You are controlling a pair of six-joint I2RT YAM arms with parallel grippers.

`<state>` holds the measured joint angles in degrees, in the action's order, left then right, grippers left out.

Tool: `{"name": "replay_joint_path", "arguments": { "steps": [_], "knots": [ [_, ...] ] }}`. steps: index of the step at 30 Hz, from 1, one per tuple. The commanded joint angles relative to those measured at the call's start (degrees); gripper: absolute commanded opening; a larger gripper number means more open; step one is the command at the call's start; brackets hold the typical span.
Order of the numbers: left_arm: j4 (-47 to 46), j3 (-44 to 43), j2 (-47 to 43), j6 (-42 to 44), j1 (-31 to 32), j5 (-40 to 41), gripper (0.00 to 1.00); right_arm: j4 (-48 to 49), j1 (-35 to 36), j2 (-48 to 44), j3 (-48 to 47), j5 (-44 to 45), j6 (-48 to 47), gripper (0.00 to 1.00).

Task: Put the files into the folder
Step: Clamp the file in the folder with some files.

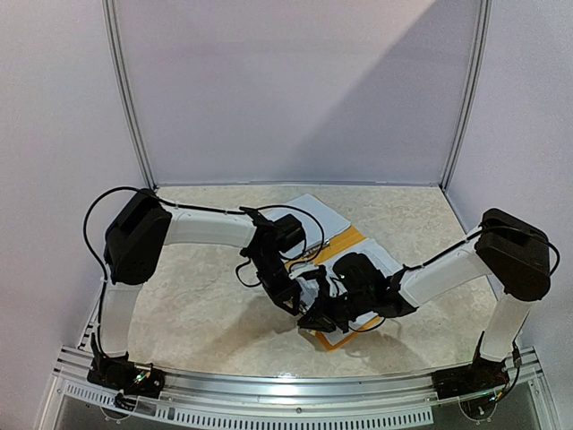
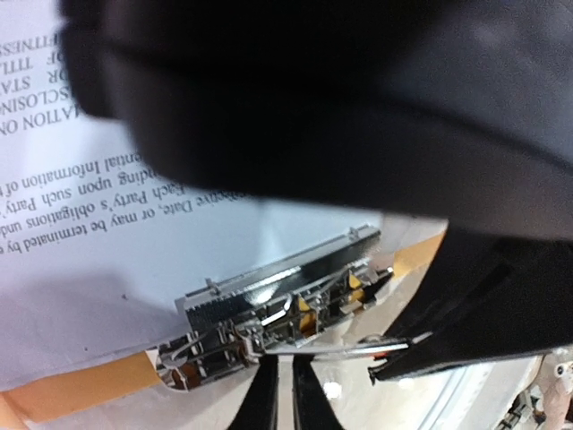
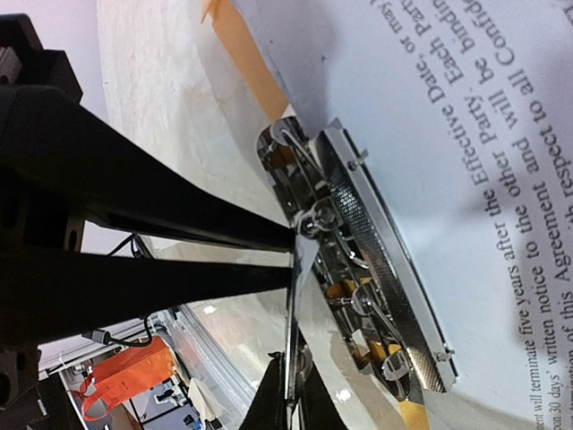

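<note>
Your two arms bent inward over the folder, left gripper and right gripper both at its one clip, files lying inside, edge at the clip.

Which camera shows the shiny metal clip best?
The right wrist view: the metal clip sits large and sharp, springs visible. The left wrist view shows it smaller, under a dark blur. In the top view it is hidden.

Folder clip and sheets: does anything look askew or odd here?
Yes. The files reach past the far edge of the folder at an angle, not squared to it. On the clip, the lever stands raised, pinched by the right tool, so the sheets look unclamped.
</note>
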<state>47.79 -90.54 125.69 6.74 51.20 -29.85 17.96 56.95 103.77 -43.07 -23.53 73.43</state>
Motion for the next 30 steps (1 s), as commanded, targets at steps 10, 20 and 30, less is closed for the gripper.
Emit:
{"name": "replay_joint_path", "arguments": {
  "steps": [10,20,30],
  "knots": [
    [8.1,-1.67,-3.5,28.07,-0.94,-5.76,0.54,12.27,-2.17,2.74,6.59,-2.3,0.16,0.04],
    [1.94,3.73,-6.12,53.19,-1.38,-9.33,0.53,30.71,-3.51,10.06,10.51,-7.02,3.31,0.02],
    [-4.73,5.8,-5.77,62.19,-0.2,0.03,0.51,41.41,-3.64,15.59,13.47,-5.5,7.32,0.01]
  ]
}}
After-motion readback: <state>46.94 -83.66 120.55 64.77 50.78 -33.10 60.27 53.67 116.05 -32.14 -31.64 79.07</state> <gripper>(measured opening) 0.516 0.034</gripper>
